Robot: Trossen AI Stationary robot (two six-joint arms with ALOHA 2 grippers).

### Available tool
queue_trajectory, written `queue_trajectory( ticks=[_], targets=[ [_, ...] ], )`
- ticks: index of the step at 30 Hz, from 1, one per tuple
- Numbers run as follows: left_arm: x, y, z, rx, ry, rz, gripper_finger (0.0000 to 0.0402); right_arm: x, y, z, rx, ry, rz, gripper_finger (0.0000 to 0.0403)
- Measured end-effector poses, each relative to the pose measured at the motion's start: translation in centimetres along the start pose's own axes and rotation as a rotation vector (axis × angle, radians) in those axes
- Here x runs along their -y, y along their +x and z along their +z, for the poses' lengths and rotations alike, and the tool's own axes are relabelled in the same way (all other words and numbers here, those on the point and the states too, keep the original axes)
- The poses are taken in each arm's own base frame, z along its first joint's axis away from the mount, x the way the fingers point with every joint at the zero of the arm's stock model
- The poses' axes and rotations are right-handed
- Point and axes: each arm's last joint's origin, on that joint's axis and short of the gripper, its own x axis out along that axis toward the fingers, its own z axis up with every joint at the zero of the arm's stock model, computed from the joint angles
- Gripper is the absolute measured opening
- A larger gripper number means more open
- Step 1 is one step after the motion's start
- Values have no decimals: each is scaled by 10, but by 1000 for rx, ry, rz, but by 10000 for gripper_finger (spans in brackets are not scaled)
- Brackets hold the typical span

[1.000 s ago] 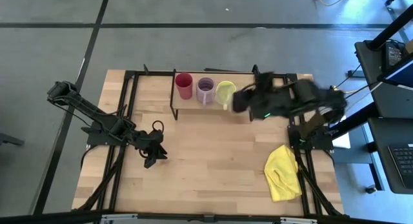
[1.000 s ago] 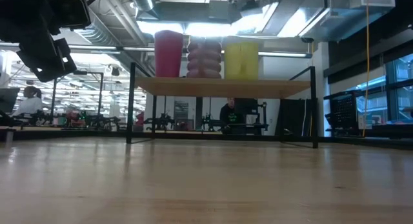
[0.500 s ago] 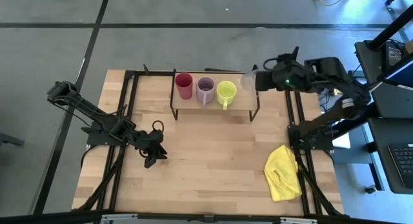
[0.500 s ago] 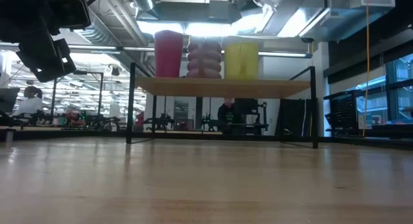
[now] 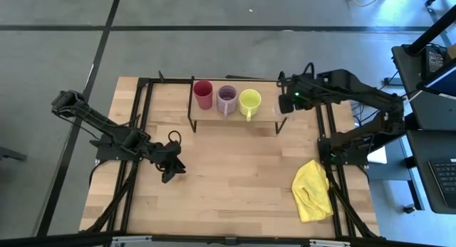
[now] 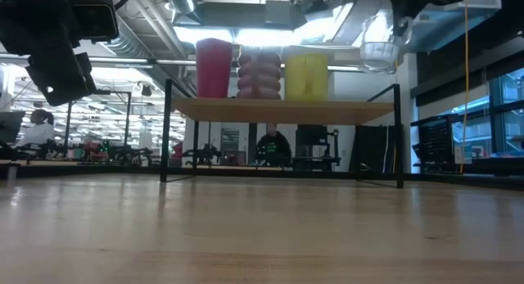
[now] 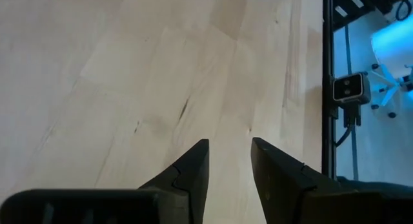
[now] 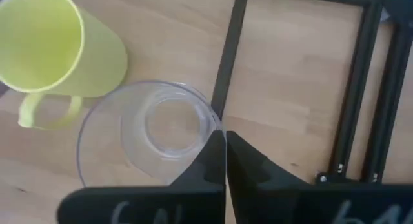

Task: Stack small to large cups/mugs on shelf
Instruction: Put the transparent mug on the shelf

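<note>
Nearest the table's front edge a yellow cloth [image 5: 311,191] lies crumpled by the right corner, well clear of my work. My left gripper [image 5: 169,174] waits over bare tabletop [image 5: 235,176] on the left side, its fingers [image 7: 193,172] parted with nothing between them. Farther back stands the shelf [image 5: 265,123], its light board on a black wire frame, carrying a row: the red cup [image 5: 203,94], the lilac mug [image 5: 226,100] and the yellow-green mug [image 5: 249,102], each just beside the next; the frame's black post stands close beside my glass. Above the shelf's right end my right gripper [image 5: 284,104] is pinched tight on the rim of the clear glass [image 8: 152,134], which hangs upright just beside the yellow-green mug and, in the low view, above the board, not resting on it. Half a second ago I held that glass tilted, farther back; now it has come forward, over the shelf's end.
</note>
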Motion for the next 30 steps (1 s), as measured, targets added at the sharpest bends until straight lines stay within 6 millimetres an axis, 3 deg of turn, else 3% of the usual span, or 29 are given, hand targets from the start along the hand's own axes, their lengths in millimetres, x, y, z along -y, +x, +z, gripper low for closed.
queue_trajectory(
  ticks=[6, 11, 21, 30],
  targets=[
    [-3, 0, 3, 12, -39, 12, 110, -13, 2, 9, 30, -71, -17, 2],
    [-4, 0, 5, 21, -50, 20, 110, -20, 4, 23, 71, -17, -42, 1],
    [-6, 1, 7, 27, -58, 26, 110, -44, 37, 26, -9, 56, -112, 1],
    [-6, 0, 7, 27, -51, 26, 110, -48, 42, 33, 15, 183, -86, 2]
  ],
)
